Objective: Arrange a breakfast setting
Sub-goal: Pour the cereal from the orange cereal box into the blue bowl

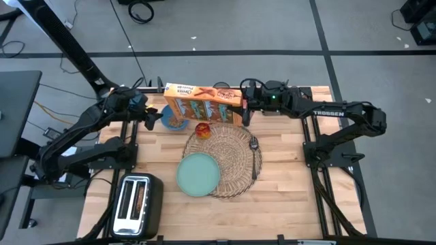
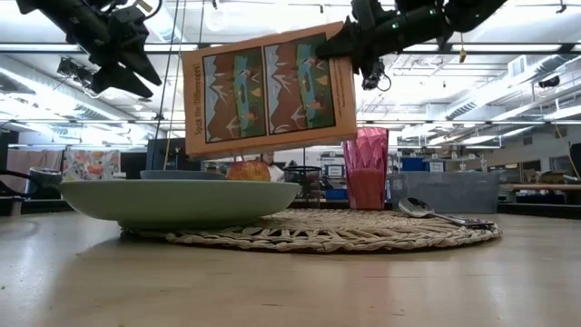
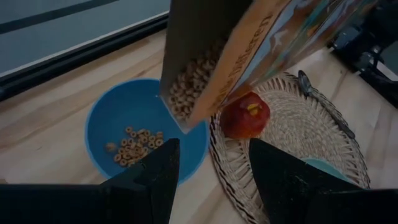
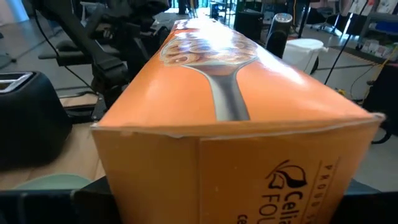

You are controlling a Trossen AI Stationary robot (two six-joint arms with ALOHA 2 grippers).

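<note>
My right gripper (image 1: 244,109) is shut on the orange cereal box (image 1: 203,103), lifted high over the table's far side. The box tilts, its open end (image 3: 186,93) down over the blue bowl (image 3: 134,134), which holds some cereal rings. My left gripper (image 3: 208,180) is open and empty above the bowl's near-left side. The red apple (image 1: 203,129), dark spoon (image 1: 254,153) and pale teal plate (image 1: 199,173) rest on the round wicker placemat (image 1: 231,153). The translucent red cup (image 2: 368,168) stands behind the mat. My right gripper pinches the cereal box near its closed end (image 1: 238,105), one finger on each of the two broad faces. The fingers come level from the table's right, along the box. The box is lifted clear, one narrow side (image 4: 230,81) up, and slopes down toward the bowl.
A silver toaster (image 1: 136,204) stands at the table's near-left corner. A grey tray (image 2: 445,191) shows behind the spoon in the low view. Bare wood lies right of the placemat (image 1: 286,177).
</note>
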